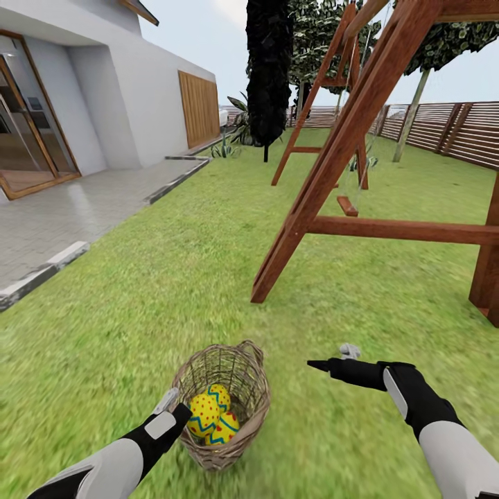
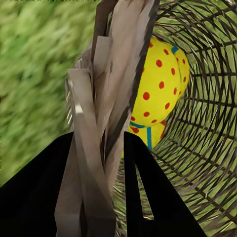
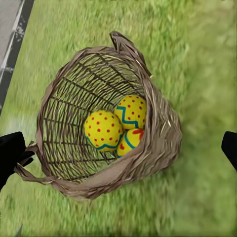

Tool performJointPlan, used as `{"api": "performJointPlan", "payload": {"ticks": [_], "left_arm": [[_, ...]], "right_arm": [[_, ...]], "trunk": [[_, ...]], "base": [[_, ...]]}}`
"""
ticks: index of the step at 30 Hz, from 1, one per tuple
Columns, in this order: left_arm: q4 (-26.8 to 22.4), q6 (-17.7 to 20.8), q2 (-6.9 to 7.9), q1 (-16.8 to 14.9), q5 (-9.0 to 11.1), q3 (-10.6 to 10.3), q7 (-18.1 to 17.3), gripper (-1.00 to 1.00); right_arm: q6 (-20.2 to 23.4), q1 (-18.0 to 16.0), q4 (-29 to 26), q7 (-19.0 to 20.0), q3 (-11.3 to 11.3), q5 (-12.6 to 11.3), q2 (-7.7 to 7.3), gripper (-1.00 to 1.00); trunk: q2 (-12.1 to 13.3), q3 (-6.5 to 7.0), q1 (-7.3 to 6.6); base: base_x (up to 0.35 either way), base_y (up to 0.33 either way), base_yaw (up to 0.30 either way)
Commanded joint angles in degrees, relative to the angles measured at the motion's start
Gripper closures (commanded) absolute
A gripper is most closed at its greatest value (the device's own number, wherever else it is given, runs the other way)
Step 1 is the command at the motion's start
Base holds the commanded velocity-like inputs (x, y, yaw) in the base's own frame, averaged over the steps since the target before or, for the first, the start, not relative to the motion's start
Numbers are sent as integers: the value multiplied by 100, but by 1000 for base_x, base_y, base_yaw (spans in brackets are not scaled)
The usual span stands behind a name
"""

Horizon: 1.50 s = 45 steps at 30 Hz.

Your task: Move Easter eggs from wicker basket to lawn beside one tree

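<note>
The three Easter eggs (image 3: 118, 126) lie together in the bottom of the wicker basket (image 1: 244, 388), touching one another: one with red dots and a blue zigzag band nearest the open weave, a second just beside it, and a third partly tucked under them, showing a red mark. The basket hangs tilted above the lawn (image 1: 173, 277), its mouth tipped up toward the head camera, one loop handle at the far rim and the other at the near rim.

The left gripper (image 1: 168, 400) is at the basket's near rim. In the left wrist view its dark fingers (image 2: 148, 197) straddle the woven rim and loop handle (image 2: 98, 128), one finger inside the basket and one outside, so the jaws are pinching the basket's edge; a dotted egg (image 2: 160, 94) lies just beyond inside.

The right gripper (image 1: 320, 364) hovers above the grass to the right of the basket, apart from it. In the right wrist view its two fingertips (image 3: 11, 150) sit far to either side of the basket, jaws spread wide, holding nothing.

Beyond the basket stands a wooden swing frame (image 1: 346, 138). Farther off rises a black-leaved tree (image 1: 269, 69), a pale leaning trunk (image 1: 410, 118) near the slatted fence (image 1: 450, 132), and, left of the basket, a paved terrace (image 1: 69, 208) by the house (image 1: 125, 90).
</note>
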Motion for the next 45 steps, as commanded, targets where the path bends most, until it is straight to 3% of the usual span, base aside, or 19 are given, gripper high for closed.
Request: {"api": "performJointPlan", "payload": {"ticks": [1,11,12,14,16,19,22,24,26,28,31,34,37,45], "left_arm": [[-15,13,-3,-1,-16,46,22,100],[-15,35,3,-1,-16,46,-38,100],[-15,39,3,-1,-16,46,-39,100],[-15,39,3,-1,-16,46,-39,100],[-15,37,5,-1,-16,46,-39,100],[-15,33,11,-1,-16,46,-39,100],[-15,25,11,-1,-16,46,-39,100],[-15,20,7,-1,-16,46,-39,100],[-15,19,9,-1,-16,46,-39,100],[-15,19,5,-1,-16,35,-39,100],[-6,24,-15,-1,-22,20,-39,100],[2,19,-49,-1,-24,19,-39,100],[3,19,-58,-1,-24,19,-39,100],[3,28,-58,-1,-24,19,-39,100]], "right_arm": [[49,-3,-2,-1,-12,-42,-2,-100],[52,5,109,-34,-191,-34,-1,-100],[50,7,145,-60,-193,-15,-49,-100],[-53,25,598,-170,-188,20,-293,-100],[-479,49,1123,-216,-179,80,-447,-100],[-1185,73,1819,-724,-160,452,-450,-100],[-1933,115,2434,-974,-159,817,-451,-100],[-2359,120,2790,-1185,-161,878,-455,-100],[-2722,124,3208,-1899,-155,896,-443,-100],[-2896,187,3464,-2217,-148,905,-437,-100],[-3168,532,3558,-2516,-145,902,-425,-100],[-3259,650,3572,-2631,-146,899,-417,-100],[-3518,673,3573,-2645,-146,891,-422,-100],[-3571,717,3573,-2646,-146,890,-422,-100]], "trunk": [[39,14,-23],[440,193,-243],[480,211,-265],[561,247,-309],[641,283,-353],[761,337,-419],[882,391,-484],[962,427,-528],[1042,463,-572],[1122,499,-616],[1242,554,-682],[1363,613,-748],[1483,674,-814],[1804,835,-990]], "base": [[0,0,0],[0,0,0],[0,0,0],[0,0,0],[38,0,0],[202,0,0],[226,0,0],[65,0,0],[8,0,0],[1,0,0],[0,0,-92],[0,0,-269],[0,0,-276],[0,0,-277]]}}
